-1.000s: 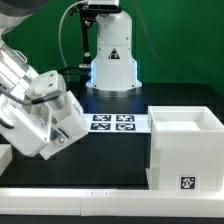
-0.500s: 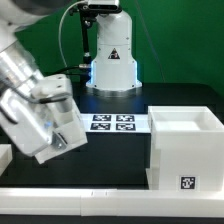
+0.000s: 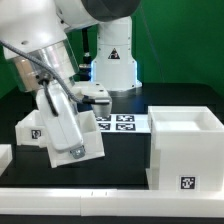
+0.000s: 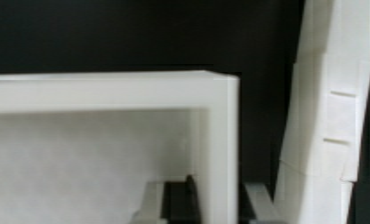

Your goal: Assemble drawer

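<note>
My gripper is shut on a white tray box and holds it tilted above the table, at the exterior view's left of centre. Black-and-white tags show on the tray's sides. In the wrist view one wall of the tray runs between my fingers, and my gripper is closed on it. The large white hollow casing stands at the exterior view's right, open side up, with a tag on its front. The tray is apart from the casing.
The marker board lies on the black table behind the tray. Part of another white piece shows at the left edge. A white rail runs along the front. The arm's base stands at the back.
The arm has swung toward the exterior view's right with the tray box in it. The tray now hangs nearer the marker board and the casing, less steeply tilted.
</note>
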`<state>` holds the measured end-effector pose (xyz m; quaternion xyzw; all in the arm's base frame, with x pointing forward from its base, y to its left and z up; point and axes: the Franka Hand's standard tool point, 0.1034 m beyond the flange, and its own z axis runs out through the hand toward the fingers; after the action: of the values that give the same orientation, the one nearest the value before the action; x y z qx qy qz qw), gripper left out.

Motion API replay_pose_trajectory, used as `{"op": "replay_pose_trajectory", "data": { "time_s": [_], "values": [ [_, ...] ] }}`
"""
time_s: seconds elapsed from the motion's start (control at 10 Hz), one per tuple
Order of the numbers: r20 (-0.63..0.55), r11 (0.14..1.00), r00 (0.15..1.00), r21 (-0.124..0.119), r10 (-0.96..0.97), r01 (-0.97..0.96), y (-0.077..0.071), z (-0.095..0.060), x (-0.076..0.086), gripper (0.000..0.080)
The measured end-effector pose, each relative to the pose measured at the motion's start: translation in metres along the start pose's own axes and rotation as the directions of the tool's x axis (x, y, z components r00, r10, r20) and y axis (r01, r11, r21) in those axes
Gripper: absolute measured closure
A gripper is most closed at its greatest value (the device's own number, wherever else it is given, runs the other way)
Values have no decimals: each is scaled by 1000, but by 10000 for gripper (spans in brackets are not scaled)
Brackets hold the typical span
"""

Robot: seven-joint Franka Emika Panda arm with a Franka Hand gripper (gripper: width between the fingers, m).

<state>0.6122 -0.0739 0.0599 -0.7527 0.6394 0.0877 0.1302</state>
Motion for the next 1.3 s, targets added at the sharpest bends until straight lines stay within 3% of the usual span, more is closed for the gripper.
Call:
{"op": "replay_pose_trajectory", "data": {
  "time_s": [0.1, 0.3, 0.6, 0.9, 1.1, 1.2, 1.3],
  "values": [
    [1, 1000, 1000, -3, 28, -28, 1, 0, 4, 766],
    [-8, 978, 978, -6, 209, -209, 2, 6, 29, 766],
    [-41, 982, 981, -22, 188, -189, 11, 22, 56, 766],
    [-45, 986, 985, -28, 164, -166, 12, 27, 61, 766],
    [-44, 989, 988, -29, 146, -148, 12, 28, 61, 420],
    [-42, 992, 991, -30, 125, -126, 11, 27, 61, 420],
    [-24, 992, 993, -40, 116, -116, 10, 20, 54, 281]
  ]
}}
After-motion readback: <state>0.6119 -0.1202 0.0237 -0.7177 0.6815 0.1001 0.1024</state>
